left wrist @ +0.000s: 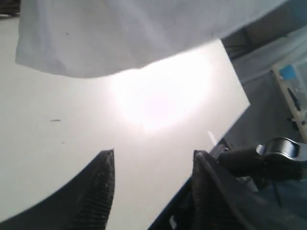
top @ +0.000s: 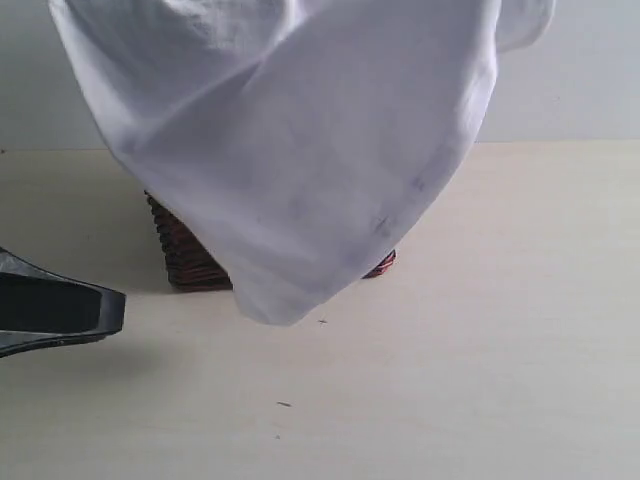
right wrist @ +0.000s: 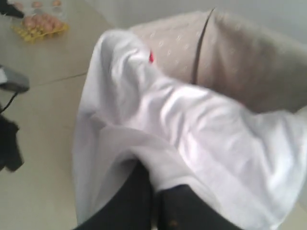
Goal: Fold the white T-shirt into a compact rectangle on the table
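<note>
The white T-shirt [top: 300,150] hangs in the air from above the exterior view, its lowest corner dangling over the table [top: 480,350] in front of the basket. My right gripper [right wrist: 156,194] is shut on a fold of the white T-shirt [right wrist: 192,129], which drapes down from its black fingers; it is out of the exterior view. My left gripper [left wrist: 153,165] stands open and empty in the air above the table [left wrist: 57,143], well short of the hanging white T-shirt [left wrist: 120,33]. Its black finger [top: 60,312] shows at the exterior view's left edge.
A dark wicker basket [top: 185,250] stands mid-table, mostly hidden behind the shirt. Its pale patterned lining [right wrist: 230,52] shows in the right wrist view. The table's edge [left wrist: 240,110] lies close beside the left gripper. An egg tray [right wrist: 41,24] sits far off.
</note>
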Controlling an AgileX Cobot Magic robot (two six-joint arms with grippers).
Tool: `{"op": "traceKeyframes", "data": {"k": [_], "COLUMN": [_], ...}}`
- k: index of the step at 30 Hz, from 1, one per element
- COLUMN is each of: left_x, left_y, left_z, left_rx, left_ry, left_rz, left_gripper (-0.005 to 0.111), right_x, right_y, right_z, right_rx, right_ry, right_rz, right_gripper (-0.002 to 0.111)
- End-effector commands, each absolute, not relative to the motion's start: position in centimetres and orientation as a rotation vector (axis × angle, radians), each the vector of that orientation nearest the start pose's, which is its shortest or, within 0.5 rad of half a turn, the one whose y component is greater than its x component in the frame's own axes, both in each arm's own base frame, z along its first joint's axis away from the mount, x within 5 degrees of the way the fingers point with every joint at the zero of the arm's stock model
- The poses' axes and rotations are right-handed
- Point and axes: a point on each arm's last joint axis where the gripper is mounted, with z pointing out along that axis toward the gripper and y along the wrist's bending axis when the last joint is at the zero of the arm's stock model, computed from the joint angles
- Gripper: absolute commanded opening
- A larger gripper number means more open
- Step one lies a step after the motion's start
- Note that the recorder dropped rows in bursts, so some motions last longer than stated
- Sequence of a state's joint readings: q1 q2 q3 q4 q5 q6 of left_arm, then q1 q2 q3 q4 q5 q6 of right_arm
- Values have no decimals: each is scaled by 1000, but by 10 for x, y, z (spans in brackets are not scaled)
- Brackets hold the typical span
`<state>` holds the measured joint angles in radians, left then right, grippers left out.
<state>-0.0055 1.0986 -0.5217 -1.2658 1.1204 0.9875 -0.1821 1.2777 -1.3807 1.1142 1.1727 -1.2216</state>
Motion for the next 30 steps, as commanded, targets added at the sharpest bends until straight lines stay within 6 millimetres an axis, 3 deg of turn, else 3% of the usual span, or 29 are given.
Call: {"op": "traceKeyframes", "data": {"k": [1,13,23,30], "left_x": [155,156,156,156], "left_y": [-85,-85,-85,-85], "left_z": [261,264,264,264], "left_rx": [474,476,487,494], "left_ry": [2232,2188,2182,2179], "left_rz": [-1428,-1436,-1431,-1427], "left_gripper": [50,50,50,50], "right_x": [249,241,197,154], "right_y": [24,28,30,42], "right_z": [494,558,647,676], "right_rx": [-665,-604,-502,-569], "right_ry": [1716,1467,1121,1053], "right_rz": [498,541,475,509], "right_gripper": [0,0,0,0]}}
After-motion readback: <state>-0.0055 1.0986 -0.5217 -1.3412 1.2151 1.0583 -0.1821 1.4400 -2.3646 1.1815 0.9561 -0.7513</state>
